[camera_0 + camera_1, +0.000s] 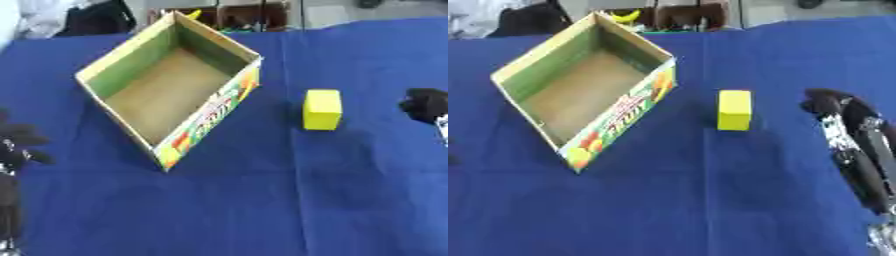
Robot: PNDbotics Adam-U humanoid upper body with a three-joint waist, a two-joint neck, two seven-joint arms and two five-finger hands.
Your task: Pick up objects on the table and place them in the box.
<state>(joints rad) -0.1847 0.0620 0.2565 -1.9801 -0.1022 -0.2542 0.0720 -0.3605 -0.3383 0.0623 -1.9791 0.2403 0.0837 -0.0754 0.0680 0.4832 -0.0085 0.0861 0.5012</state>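
Yellow rectangular block [734, 110] stands upright on blue cloth [710, 200], right of the empty open cardboard box [579, 90]. My right hand [826, 104] nears it; fingers' state unreadable. Left hand [16, 145] idle, fingers relaxed. Risk: a sideways nudge slides the block.

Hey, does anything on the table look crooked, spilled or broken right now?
Nothing spilled or damaged. The box sits turned at an angle to the table edge, open and empty. The yellow block stands upright on the blue cloth, apart from it.
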